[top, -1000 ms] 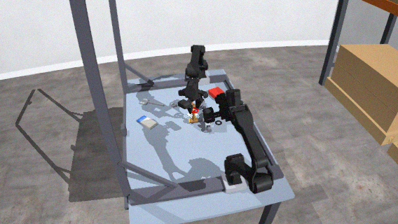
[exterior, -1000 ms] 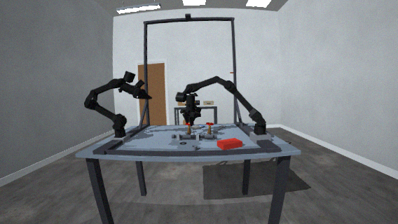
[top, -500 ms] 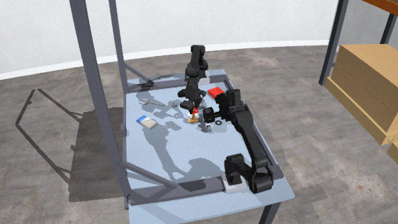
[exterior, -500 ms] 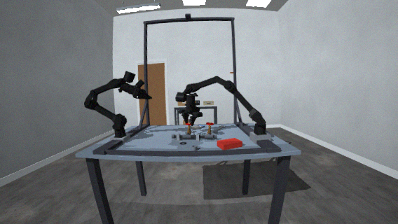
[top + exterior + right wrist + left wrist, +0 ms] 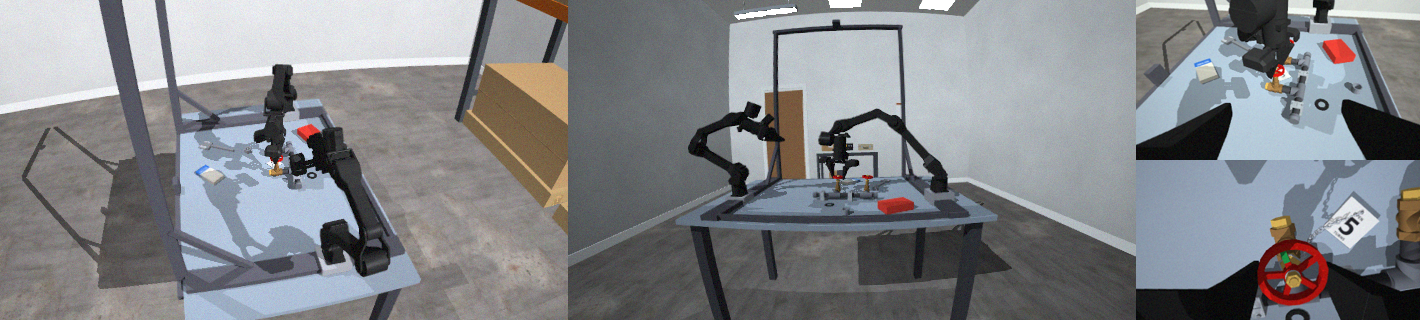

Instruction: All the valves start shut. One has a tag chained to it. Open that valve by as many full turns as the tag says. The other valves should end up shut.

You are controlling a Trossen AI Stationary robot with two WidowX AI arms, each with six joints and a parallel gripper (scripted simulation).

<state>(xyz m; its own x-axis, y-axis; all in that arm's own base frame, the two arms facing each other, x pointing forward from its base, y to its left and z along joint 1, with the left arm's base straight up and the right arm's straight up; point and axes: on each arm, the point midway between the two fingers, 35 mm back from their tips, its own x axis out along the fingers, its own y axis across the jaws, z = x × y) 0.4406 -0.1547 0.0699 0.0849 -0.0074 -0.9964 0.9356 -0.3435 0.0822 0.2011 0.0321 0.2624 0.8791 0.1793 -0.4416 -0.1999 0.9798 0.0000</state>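
Two brass valves stand on the grey pipe. The near handwheel point(image 5: 1293, 300) is red, and a chain runs from its valve to a white tag point(image 5: 1339, 229) reading "OPEN 5 TURNS". A small green mark point(image 5: 1285, 257) shows on one of its spokes. My left gripper point(image 5: 1291, 266) point(image 5: 839, 173) is shut on this handwheel, black fingers against opposite sides of the rim. The second red handwheel point(image 5: 867, 177) stands free on the other valve point(image 5: 1408, 226) point(image 5: 1288, 61). My right gripper point(image 5: 1286, 106) is open and empty, raised above the table, away from the valves.
The grey pipe point(image 5: 1300, 91) runs beside the valves in clamps. A red block point(image 5: 1339, 51) point(image 5: 895, 205), a black ring point(image 5: 1317, 106) and a grey fitting point(image 5: 1356, 88) lie on its far side. A blue and beige box point(image 5: 1207, 73) and a grey wrench point(image 5: 220, 148) lie opposite.
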